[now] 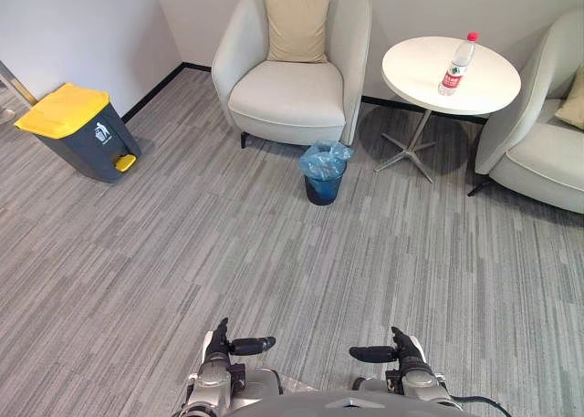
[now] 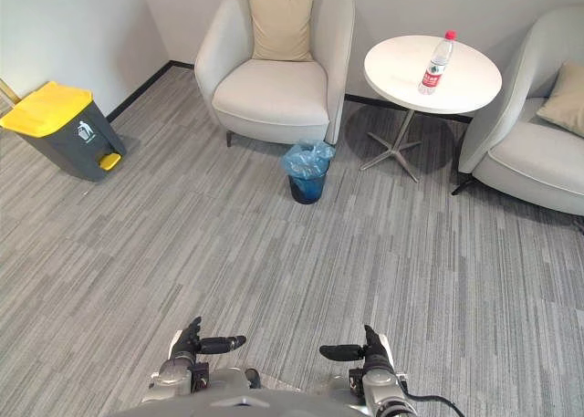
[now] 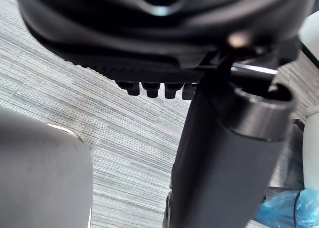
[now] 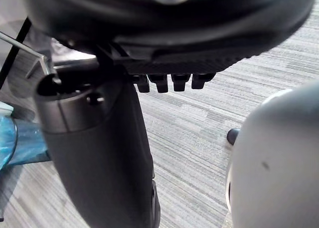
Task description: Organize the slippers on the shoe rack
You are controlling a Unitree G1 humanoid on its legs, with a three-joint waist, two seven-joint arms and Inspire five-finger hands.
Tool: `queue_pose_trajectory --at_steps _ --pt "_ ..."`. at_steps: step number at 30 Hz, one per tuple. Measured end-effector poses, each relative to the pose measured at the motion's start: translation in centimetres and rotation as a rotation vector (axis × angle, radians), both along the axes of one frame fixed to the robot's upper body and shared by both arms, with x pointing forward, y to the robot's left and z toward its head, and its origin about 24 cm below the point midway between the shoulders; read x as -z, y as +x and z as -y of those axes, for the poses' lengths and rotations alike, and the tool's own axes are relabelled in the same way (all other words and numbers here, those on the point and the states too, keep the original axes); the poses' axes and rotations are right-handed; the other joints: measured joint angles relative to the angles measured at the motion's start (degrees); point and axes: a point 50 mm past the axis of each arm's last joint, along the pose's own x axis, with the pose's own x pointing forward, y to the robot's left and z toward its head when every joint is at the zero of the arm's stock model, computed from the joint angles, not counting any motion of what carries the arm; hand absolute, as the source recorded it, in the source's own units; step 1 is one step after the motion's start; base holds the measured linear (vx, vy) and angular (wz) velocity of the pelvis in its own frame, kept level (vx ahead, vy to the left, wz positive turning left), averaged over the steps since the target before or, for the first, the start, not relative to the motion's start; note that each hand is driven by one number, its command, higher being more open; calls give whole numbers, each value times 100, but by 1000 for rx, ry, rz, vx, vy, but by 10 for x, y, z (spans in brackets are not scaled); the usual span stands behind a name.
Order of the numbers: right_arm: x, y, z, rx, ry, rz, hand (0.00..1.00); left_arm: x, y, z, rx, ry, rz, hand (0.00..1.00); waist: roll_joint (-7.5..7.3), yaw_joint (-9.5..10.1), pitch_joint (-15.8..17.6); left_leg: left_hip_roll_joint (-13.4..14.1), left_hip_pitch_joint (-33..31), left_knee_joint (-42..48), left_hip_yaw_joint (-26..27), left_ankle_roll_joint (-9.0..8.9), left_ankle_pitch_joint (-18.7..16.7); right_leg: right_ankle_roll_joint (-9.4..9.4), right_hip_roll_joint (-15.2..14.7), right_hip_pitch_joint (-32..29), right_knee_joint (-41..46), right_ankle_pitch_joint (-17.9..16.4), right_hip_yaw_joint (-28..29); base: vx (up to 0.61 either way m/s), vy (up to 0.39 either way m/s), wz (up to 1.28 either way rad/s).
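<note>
This looks like an office lounge or waiting corner. Grey striped carpet (image 1: 228, 253) covers the floor. At upper centre, a pale armchair (image 1: 290, 93) stands beside a round white table (image 1: 415, 66) with a water bottle (image 1: 458, 66). A second armchair (image 1: 538, 152) sits at right, and a yellow-lidded pedal bin (image 1: 78, 130) at upper left.

Two armchairs (image 1: 290, 93) (image 1: 538, 152) (each with one cushion (image 1: 297, 23)), one round table (image 1: 420, 70), one bottle (image 1: 458, 66), one pedal bin (image 1: 78, 130), one wastebasket (image 1: 324, 172).

My left hand (image 2: 190, 343) and right hand (image 2: 371, 352) hang low over the grey carpet (image 2: 274, 253), empty, thumbs pointing toward each other. Ahead, a blue-lined bin (image 2: 307, 172) stands before an armchair (image 2: 272, 93). A bottle (image 2: 436, 66) stands upright on the round desk (image 2: 397, 70).
</note>
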Motion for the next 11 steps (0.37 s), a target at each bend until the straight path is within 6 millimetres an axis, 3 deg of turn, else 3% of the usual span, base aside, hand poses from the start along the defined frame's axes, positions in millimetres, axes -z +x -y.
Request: queue_pose_trajectory --at_steps 8,11 --pt "1 -4 3 83 23 -3 100 0 -2 -3 -39 -15 4 100 -18 31 3 104 64 -81 150 -33 -32 -53 169 95 -616 563 389 -104 29 -25" --pt "2 -7 2 92 30 -9 100 0 -4 -6 -74 -22 5 100 -20 74 -1 163 133 -79 347 -170 -156 -87 241 97 -822 750 637 -75 22 -38"
